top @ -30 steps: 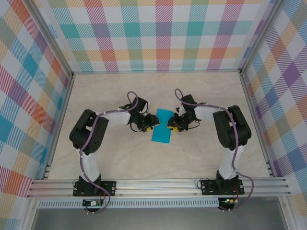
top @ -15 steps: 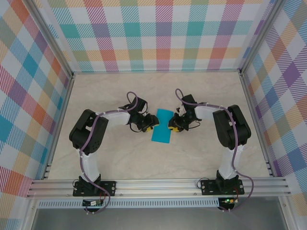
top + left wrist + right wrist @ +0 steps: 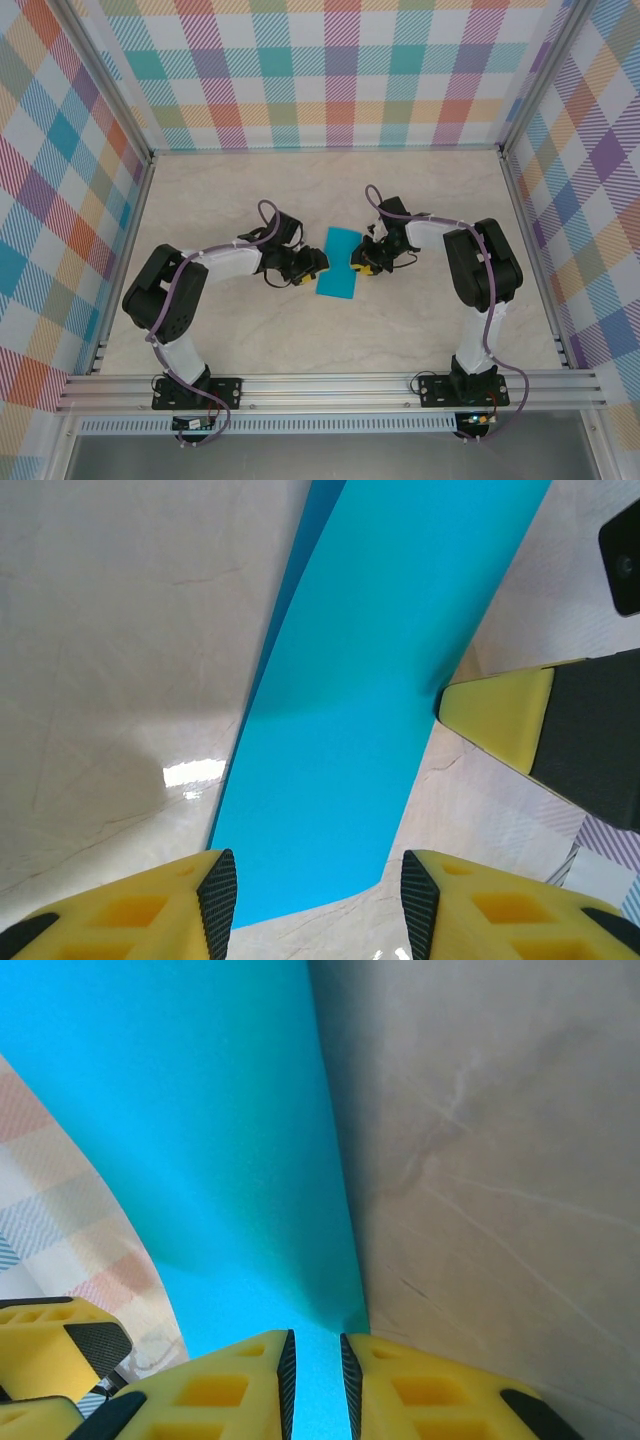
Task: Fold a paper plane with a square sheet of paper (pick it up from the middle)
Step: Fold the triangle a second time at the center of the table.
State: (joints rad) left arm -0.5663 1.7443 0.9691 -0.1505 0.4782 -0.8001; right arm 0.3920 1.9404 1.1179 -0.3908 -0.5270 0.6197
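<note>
The square sheet of paper [image 3: 338, 264], teal-blue, lies folded into a narrow rectangle in the middle of the table. My left gripper [image 3: 314, 268] sits low at its left edge and is open. In the left wrist view the jaws [image 3: 318, 885] stand wide apart on either side of the strip's near end [image 3: 370, 680]. My right gripper [image 3: 358, 264] is at the paper's right edge. In the right wrist view its jaws [image 3: 315, 1348] are open by a narrow gap, with the teal paper [image 3: 200, 1110] showing between them. The paper's edge ends at the right-hand fingertip.
The beige marbled table [image 3: 250, 190] is walled by plaid panels [image 3: 330, 70] at the back and both sides. An aluminium rail [image 3: 330, 385] runs along the near edge between the arm bases.
The left arm's elbow has swung out to the left and lower. Its gripper has moved slightly, still at the paper's edge. The right gripper's jaws have narrowed a little, and the paper has stayed put.
</note>
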